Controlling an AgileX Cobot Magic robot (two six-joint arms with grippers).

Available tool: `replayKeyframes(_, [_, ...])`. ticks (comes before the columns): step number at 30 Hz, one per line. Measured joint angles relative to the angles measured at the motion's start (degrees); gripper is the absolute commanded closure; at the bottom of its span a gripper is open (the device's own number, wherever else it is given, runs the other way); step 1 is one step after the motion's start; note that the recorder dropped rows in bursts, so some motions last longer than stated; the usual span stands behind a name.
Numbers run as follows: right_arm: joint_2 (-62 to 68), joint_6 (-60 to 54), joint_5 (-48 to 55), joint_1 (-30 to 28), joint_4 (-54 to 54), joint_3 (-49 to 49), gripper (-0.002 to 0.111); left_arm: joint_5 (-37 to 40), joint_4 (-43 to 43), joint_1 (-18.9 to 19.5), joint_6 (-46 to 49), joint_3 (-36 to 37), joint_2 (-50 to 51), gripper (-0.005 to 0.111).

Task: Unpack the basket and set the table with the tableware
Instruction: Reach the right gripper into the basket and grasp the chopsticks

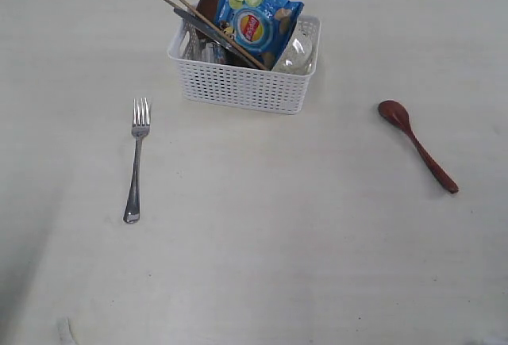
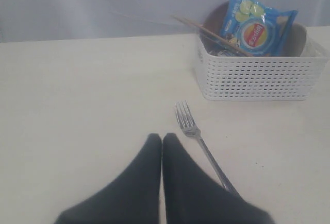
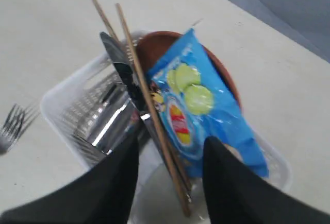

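Spanning the view, pale cream table [image 1: 262,274] meets grey backdrop [image 2: 103,7].

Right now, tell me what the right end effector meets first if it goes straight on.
Probably the chopsticks, which run between the tips of the open right end effector; the packet lies close beside. Depth is unclear.

I'm seeing a staged test setup here, more lab than home: one wide, pale cream table [image 1: 254,281], closed off at 12 o'clock by a plain grey backdrop [image 2: 103,7]. Dinner props sit on it: a white basket [image 1: 238,87] at 12, a fork [image 1: 136,159] at 9, a wooden spoon [image 1: 417,145] at 3.
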Motion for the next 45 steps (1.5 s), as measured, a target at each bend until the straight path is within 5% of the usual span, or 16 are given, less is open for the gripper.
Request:
replayKeyframes(6, [16.78, -1.69, 0.37, 5.36, 0.11, -14.71, 0.068, 0.0, 0.0, 0.0, 0.0, 0.0, 0.0, 0.107])
replayKeyframes(14, [28.3, -2.03, 3.0, 5.76, -2.6, -27.32, 0.068, 0.0, 0.0, 0.0, 0.0, 0.0, 0.0, 0.107])
replayKeyframes(24, [32.17, -2.03, 1.75, 5.86, -5.77, -29.16, 0.071, 0.0, 0.0, 0.0, 0.0, 0.0, 0.0, 0.107])
replayKeyframes(29, [33.39, -2.75, 1.54, 5.99, -6.58, -29.26, 0.108, 0.0, 0.0, 0.0, 0.0, 0.0, 0.0, 0.107])
replayKeyframes(45, [24.83, -3.16, 2.61, 6.03, -7.48, -29.26, 0.109, 0.0, 0.0, 0.0, 0.0, 0.0, 0.0, 0.107])
